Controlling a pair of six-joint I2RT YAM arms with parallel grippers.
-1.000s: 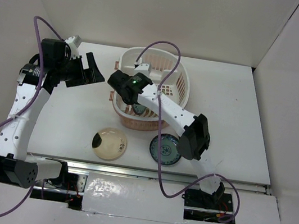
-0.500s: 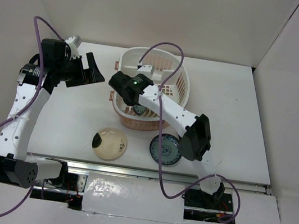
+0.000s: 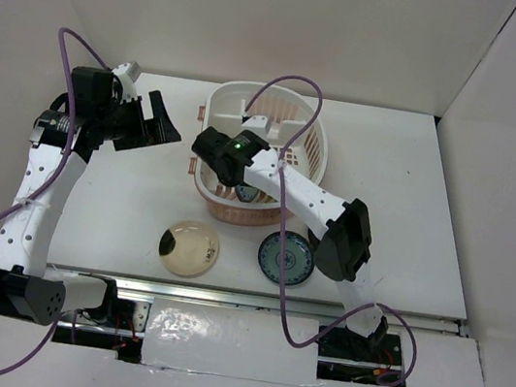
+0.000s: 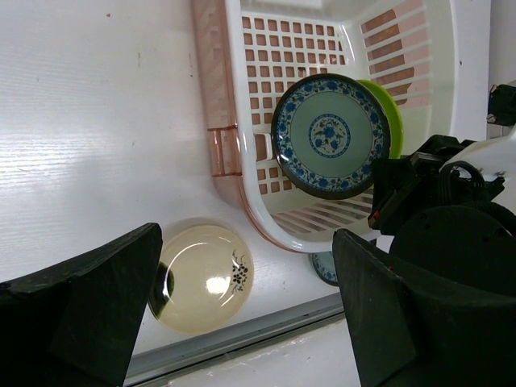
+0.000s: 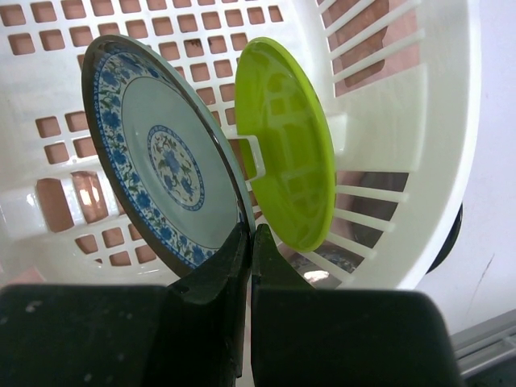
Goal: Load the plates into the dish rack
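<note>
The dish rack point(image 3: 222, 99) stands at the back middle of the table. My right gripper point(image 3: 238, 183) reaches into it and is shut on the rim of a teal-blue patterned plate point(image 5: 161, 161), which stands on edge. The lime-green plate point(image 5: 290, 169) stands on edge just behind it. In the left wrist view the teal plate point(image 4: 329, 133) hides most of the lime-green plate point(image 4: 391, 121). The tan plate point(image 3: 190, 247) and the second teal-blue plate point(image 3: 287, 259) lie flat on the table in front of the rack. My left gripper point(image 3: 151, 123) is open and empty, high up left of the rack. The black plate is partly in view just outside the rack.
The table's near edge, a metal rail point(image 3: 251, 299), runs just in front of the two flat plates. White walls enclose the table at the back and on both sides. The right arm's purple cable point(image 3: 285, 85) loops over the rack.
My right arm has shifted slightly right and toward the near side inside the rack with the teal-blue plate in its grip. The left arm has not moved.
</note>
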